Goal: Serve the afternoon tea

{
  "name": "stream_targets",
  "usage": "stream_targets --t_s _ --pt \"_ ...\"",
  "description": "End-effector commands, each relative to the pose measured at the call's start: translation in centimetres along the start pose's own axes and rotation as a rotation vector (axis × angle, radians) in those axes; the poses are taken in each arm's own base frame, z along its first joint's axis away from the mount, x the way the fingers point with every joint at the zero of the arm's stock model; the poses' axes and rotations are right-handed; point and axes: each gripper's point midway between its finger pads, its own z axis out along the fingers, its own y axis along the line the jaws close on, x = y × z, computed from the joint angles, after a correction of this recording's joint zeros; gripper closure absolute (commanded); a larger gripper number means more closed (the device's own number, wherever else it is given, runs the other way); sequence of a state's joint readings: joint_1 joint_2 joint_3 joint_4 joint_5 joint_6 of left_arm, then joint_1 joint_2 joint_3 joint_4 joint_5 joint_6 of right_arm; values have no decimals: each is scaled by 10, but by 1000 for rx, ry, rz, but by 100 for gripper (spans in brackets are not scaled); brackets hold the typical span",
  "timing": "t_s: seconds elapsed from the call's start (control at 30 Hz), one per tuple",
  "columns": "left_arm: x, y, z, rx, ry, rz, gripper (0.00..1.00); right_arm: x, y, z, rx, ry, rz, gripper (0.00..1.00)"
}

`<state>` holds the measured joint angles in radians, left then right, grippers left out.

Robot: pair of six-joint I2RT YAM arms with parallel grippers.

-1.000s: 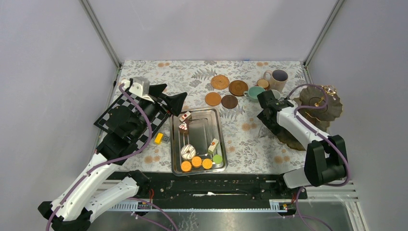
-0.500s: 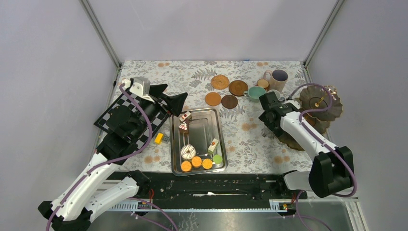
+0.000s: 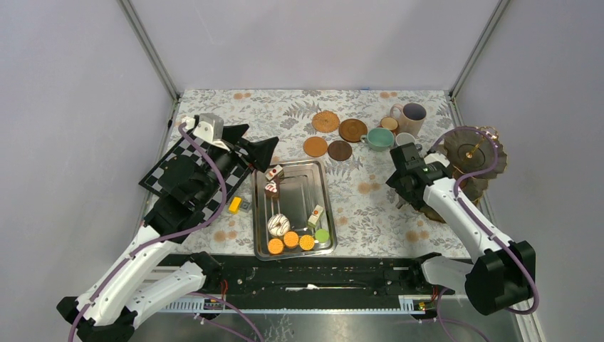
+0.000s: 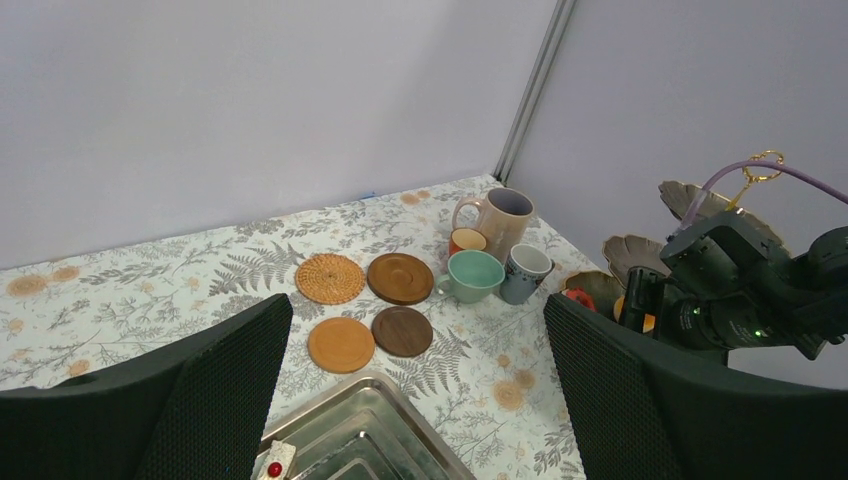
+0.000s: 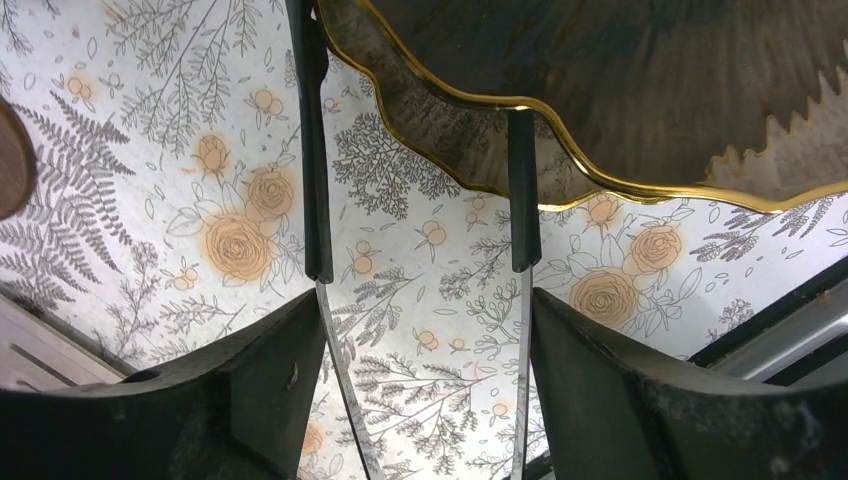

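My right gripper holds metal tongs; their black tips stand apart and empty over the tablecloth, beside the gold-edged lower tier of the dark stand. The stand is at the right edge; in the left wrist view its bottom tier holds a red pastry and an orange biscuit. A donut, cake slices and orange biscuits lie in the steel tray. The beige, teal, grey and small orange mugs stand beside several coasters. My left gripper is open and empty, off the tray's far left corner.
A chessboard lies under my left arm. A yellow block and a small grey piece sit left of the tray. Walls and metal posts close in the table on three sides.
My right arm has moved slightly nearer and up, keeping the tongs beside the stand's lower tier. The left arm has not moved.
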<state>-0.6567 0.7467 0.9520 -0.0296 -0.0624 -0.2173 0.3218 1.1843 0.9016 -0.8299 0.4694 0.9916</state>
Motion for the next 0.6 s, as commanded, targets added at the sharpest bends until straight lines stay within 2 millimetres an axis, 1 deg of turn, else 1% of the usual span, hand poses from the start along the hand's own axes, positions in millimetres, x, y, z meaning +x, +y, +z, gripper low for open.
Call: stream_targets --t_s 0.0,0.17,0.4,0.47,0.57 --pt "-5 -4 4 19 -27 -8 1 2 -4 -10 -30 -5 -73 23" --pt "-3 -4 5 17 -21 -6 1 2 -1 -19 -95 -15 -116 23" --pt "0 -2 6 9 -14 -1 1 -5 -5 -33 -165 -58 -153 24" --pt "1 -1 7 7 -12 0 1 -5 -1 -37 -204 -63 -182 24" --pt "3 -1 8 4 -6 1 1 -4 11 -43 -291 -61 -244 24"
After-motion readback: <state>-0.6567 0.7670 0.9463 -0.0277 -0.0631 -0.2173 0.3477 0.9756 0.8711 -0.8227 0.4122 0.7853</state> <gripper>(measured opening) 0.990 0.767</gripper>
